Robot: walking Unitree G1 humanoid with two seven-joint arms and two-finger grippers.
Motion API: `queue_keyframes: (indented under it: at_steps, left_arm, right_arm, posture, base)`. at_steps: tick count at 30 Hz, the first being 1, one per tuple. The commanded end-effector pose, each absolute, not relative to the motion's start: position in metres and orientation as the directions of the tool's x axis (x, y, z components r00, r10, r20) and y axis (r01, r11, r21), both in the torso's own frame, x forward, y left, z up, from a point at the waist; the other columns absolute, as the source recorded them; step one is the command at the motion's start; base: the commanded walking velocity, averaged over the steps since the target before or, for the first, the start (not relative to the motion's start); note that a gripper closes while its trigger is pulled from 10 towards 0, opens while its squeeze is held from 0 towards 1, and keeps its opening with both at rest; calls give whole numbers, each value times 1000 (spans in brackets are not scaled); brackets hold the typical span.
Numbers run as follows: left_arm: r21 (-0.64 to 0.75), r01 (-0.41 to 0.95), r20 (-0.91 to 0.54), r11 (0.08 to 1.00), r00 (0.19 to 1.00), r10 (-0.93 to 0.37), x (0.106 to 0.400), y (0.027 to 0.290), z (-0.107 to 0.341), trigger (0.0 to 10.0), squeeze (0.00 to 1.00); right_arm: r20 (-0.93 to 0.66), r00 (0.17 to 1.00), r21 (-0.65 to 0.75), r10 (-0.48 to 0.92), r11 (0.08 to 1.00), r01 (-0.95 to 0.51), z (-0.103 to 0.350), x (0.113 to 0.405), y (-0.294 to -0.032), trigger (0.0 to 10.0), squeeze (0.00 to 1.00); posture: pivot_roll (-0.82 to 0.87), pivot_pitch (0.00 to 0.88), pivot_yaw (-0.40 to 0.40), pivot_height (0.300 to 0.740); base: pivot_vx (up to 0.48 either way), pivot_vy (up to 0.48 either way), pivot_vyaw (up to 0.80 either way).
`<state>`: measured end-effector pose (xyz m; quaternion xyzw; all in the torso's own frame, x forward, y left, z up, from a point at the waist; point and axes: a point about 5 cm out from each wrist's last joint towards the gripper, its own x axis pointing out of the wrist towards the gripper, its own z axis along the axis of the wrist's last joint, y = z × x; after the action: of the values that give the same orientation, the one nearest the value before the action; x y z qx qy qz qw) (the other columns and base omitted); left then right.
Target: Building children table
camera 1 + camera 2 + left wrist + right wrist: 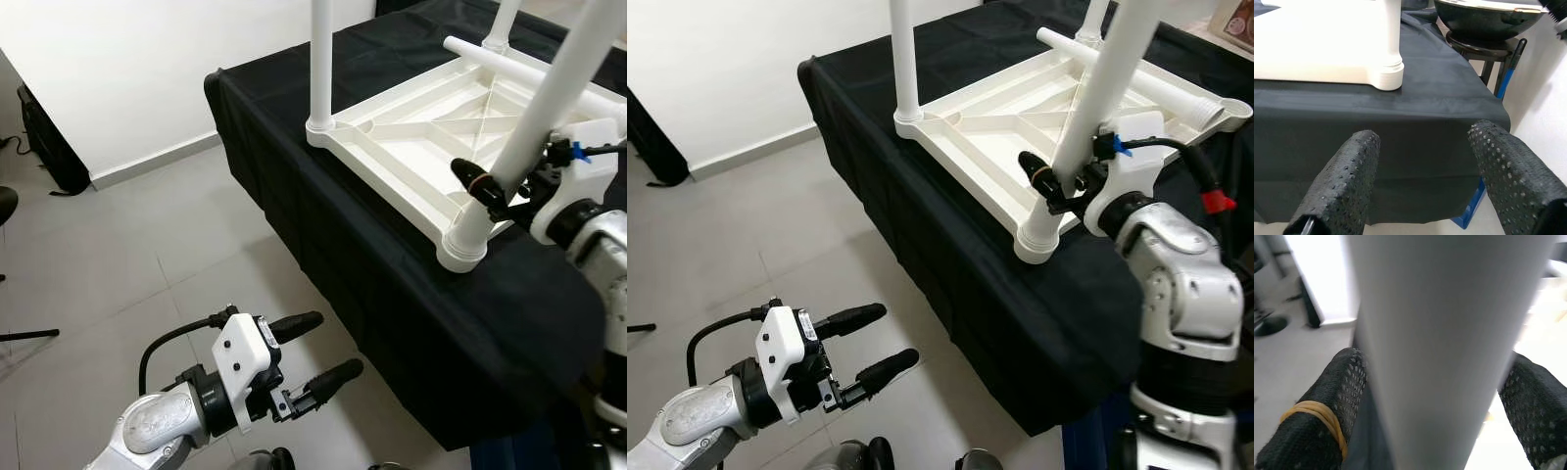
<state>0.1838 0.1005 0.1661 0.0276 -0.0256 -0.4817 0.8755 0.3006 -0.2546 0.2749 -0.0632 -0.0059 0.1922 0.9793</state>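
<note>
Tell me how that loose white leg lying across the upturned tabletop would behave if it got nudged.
The loose leg is a round tube lying on its side, so it would probably roll, though the ribs of the tabletop may stop it. It looks like hollow plastic, so likely light and stiff. Its smooth surface may slip between fingers.

One table top, four legs, two grippers

One white table top (411, 147) lies upside down on one black cloth (392, 284). Three white legs (320, 64) stand in corner sockets; a fourth leg (1127, 73) lies loose across the top. Two grippers appear: left gripper (318, 354), right gripper (1043, 181).
</note>
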Motion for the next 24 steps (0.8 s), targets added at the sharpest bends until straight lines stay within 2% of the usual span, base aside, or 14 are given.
queue_keyframes:
  at_steps: [1,6,7,11,12,18,23,24]
  left_arm:
    - [70,844,1,532,533,-846,181,102,164,10000,0]
    - [71,843,-1,533,534,-845,181,102,164,10000,0]
    - [72,842,-1,534,536,-844,181,103,164,10000,0]
    - [73,841,-2,536,537,-843,181,103,164,10000,0]
    - [73,841,-3,535,537,-844,181,103,164,10000,0]
    - [75,841,-3,536,538,-843,182,104,165,10000,0]
    - [80,842,-4,534,536,-844,182,104,165,10000,0]
    - [80,842,-4,534,536,-844,182,104,165,10000,0]
  right_arm:
    - [-39,886,-123,461,878,-462,269,299,-252,10000,1000]
    - [-70,874,-126,481,865,-486,267,301,-257,10000,1000]
    - [-64,875,-118,479,867,-484,268,303,-261,10000,0]
    - [-43,879,-106,476,872,-478,272,305,-267,9922,0]
    - [-41,884,-122,466,876,-467,272,305,-269,0,0]
    - [-38,893,-144,449,882,-449,271,305,-275,0,0]
    - [-27,970,-225,240,944,-240,269,312,-278,0,0]
    - [-27,970,-225,240,944,-240,269,312,-278,0,0]
  posture:
    - [-24,192,11,740]
    - [-19,193,11,740]
    - [-17,193,10,740]
    - [-17,193,12,740]
    - [-17,193,12,740]
    - [-18,190,11,740]
    - [-18,184,12,740]
    - [-18,184,12,740]
  base:
    - [0,0,0]
    - [0,0,0]
    - [0,0,0]
    - [0,0,0]
    - [0,0,0]
    - [0,0,0]
    - [0,0,0]
    - [0,0,0]
